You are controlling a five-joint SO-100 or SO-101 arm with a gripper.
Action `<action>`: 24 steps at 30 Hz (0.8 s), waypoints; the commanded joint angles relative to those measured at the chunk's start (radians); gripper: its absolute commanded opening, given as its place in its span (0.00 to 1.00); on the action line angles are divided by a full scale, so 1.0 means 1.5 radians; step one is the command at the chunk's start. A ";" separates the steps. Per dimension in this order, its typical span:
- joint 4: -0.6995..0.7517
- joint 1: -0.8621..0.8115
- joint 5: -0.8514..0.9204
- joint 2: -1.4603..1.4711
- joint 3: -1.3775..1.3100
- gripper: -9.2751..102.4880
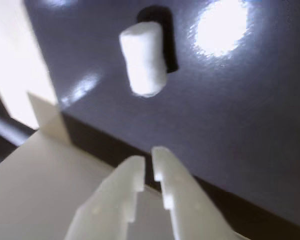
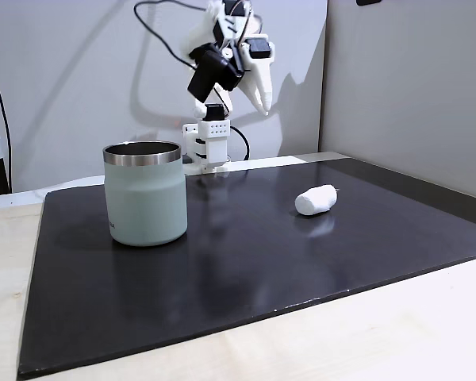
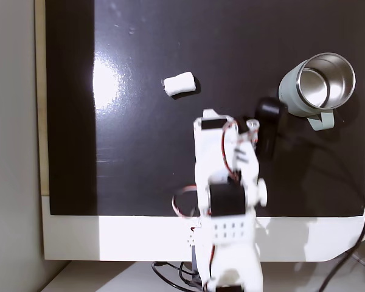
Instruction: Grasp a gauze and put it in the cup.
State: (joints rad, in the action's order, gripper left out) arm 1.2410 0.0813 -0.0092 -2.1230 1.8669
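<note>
a black mat (image 2: 246,270) (glossy) covers the pale table (image 2: 397,333).

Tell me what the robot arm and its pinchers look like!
The arm is mostly white plastic with chunky black motor blocks at its joints. Black cables loop off it, and thin red and white wires show from above. The gripper has two white, pointy fingers with little stepped notches on their inner edges. The white base has rows of small holes.
</note>
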 commanded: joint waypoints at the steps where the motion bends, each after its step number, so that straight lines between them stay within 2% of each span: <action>1: 0.049 0.008 0.020 0.106 -0.144 0.11; 15: 0.130 0.064 0.060 0.374 -0.349 0.32; 24: 0.149 0.086 0.045 0.556 -0.476 0.34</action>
State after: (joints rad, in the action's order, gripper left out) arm 1.4588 0.2071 0.0660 -1.3223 1.2471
